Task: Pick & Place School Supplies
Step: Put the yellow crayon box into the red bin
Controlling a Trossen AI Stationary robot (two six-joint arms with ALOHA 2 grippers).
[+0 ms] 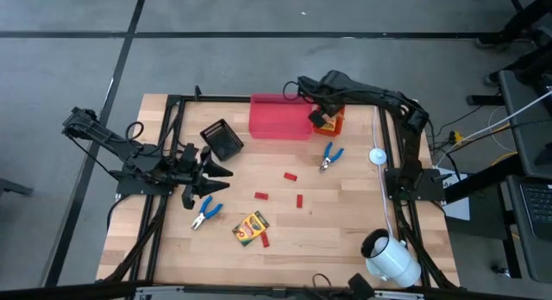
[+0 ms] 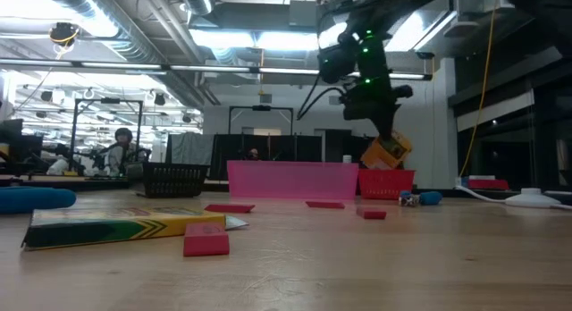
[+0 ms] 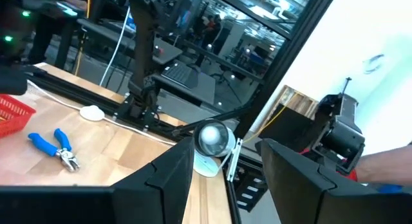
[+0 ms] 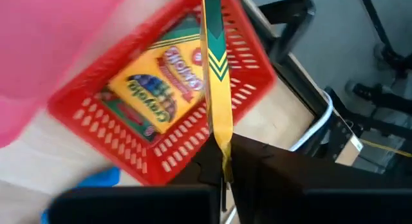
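Crayon box (image 4: 215, 82), yellow and green, was clamped edge-on between the fingers of the right gripper (image 1: 321, 118) and hung tilted above the orange-red mesh bin (image 4: 251, 76) near the table's (image 1: 345, 214) far edge, beside the pink bin (image 1: 279, 117). A second crayon box (image 4: 154, 82) already lay flat inside that bin. Sound practice here, by judgement: lower until the held box clears the rim, tip it flat over the one below, then part the fingers; a high release risks a bounce out. Third crayon box (image 1: 250, 228) lay toward the near edge. Left gripper (image 1: 217, 172) waited at the left edge, fingers apart, holding nothing.
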